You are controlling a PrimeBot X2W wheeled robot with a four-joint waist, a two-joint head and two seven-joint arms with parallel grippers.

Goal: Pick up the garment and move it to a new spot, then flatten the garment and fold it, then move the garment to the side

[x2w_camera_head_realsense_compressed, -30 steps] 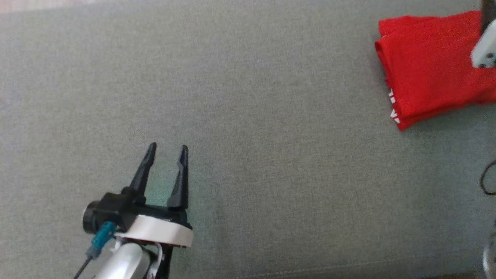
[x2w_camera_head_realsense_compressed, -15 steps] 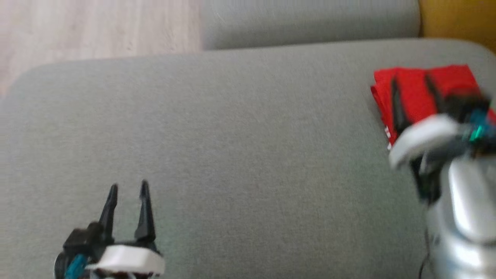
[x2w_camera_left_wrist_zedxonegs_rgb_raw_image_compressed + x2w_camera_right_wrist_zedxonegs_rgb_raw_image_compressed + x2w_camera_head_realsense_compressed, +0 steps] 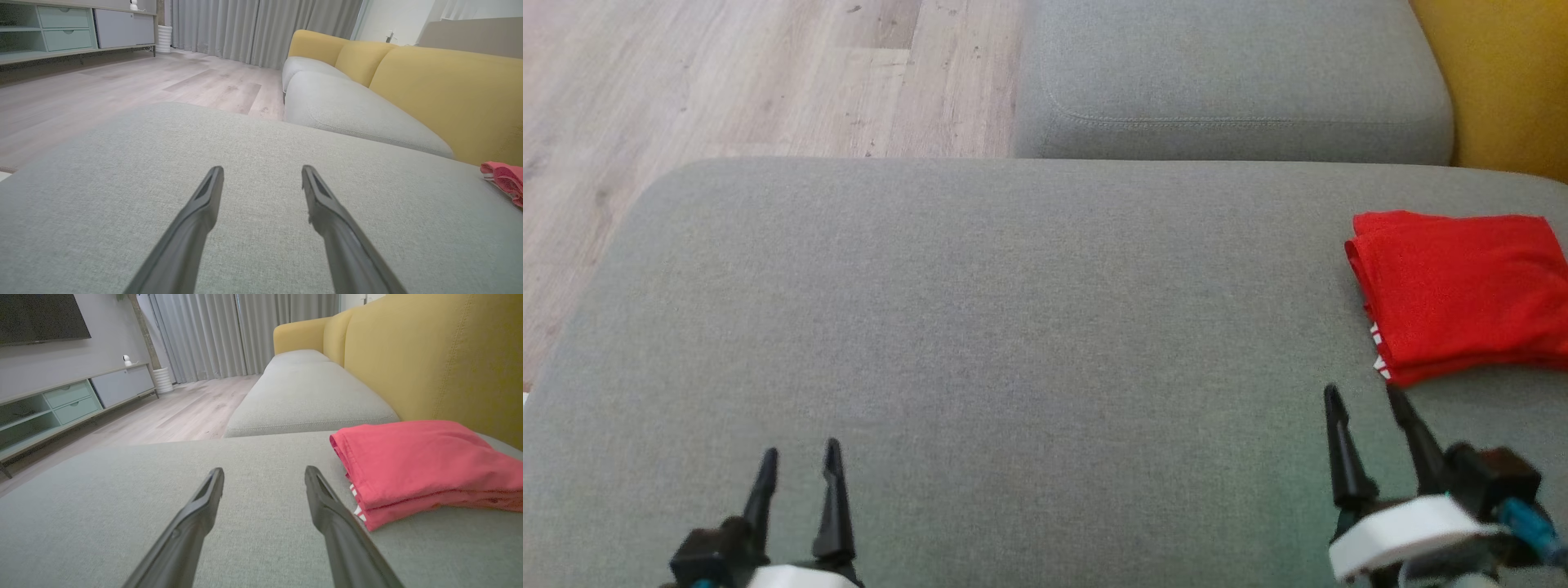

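Red garment folded on cushion: soft, light, layers likely to slip (pinch folded edge through all layers). Both empty, jaws apart: left gripper, right gripper.

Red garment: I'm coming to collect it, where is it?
Head view: the red garment lies folded far right on the grey cushion, by the yellow backrest, beyond the right tool.

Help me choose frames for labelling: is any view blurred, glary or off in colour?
Head view: mostly sharp, evenly lit, garment vivid red; the right pincer slightly smeared at its wrist. Left wrist view: wide-angle stretch, left pincer soft near the bottom edge. Right wrist view: crisp, no glare, but the garment looks washed-out pink.
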